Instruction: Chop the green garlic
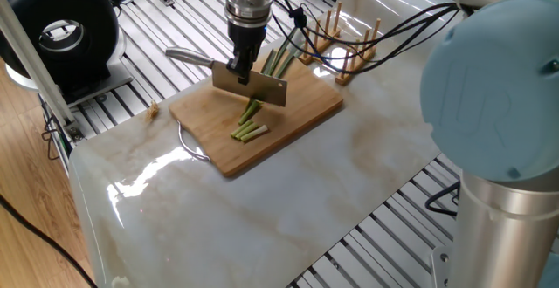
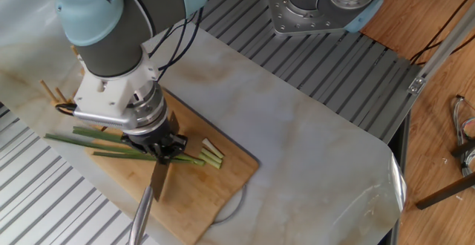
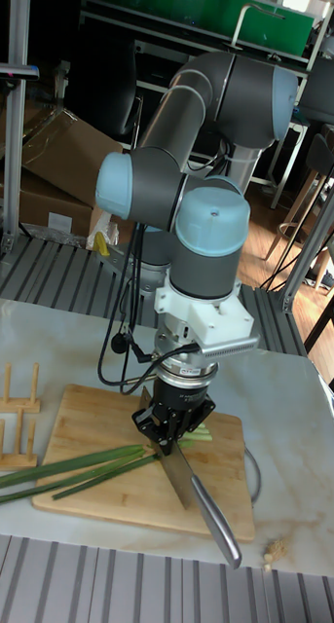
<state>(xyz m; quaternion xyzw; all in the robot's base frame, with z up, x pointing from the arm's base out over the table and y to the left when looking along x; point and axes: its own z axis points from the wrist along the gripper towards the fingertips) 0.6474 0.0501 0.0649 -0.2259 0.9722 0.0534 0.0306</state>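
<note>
The green garlic (image 1: 276,59) lies as long stalks across the far half of a bamboo cutting board (image 1: 301,105). A few short cut pieces (image 1: 249,131) rest near the board's middle. My gripper (image 1: 239,68) points straight down, shut on a knife (image 1: 253,88). The blade stands crosswise over the stalks and its steel handle (image 1: 187,57) sticks out to the left. In the other fixed view the stalks (image 2: 100,136) run left from under the gripper (image 2: 160,148), and the pieces (image 2: 212,156) lie just to its right. The tall fixed view shows gripper (image 3: 172,425), blade (image 3: 176,472) and stalks (image 3: 64,468).
A wooden peg rack (image 1: 342,39) stands behind the board, with cables draped over it. A black round device (image 1: 59,30) sits at the far left. A wire loop (image 1: 190,145) pokes out under the board. The board lies on a marble sheet (image 1: 288,209). My own arm's base (image 2: 320,4) stands beyond it.
</note>
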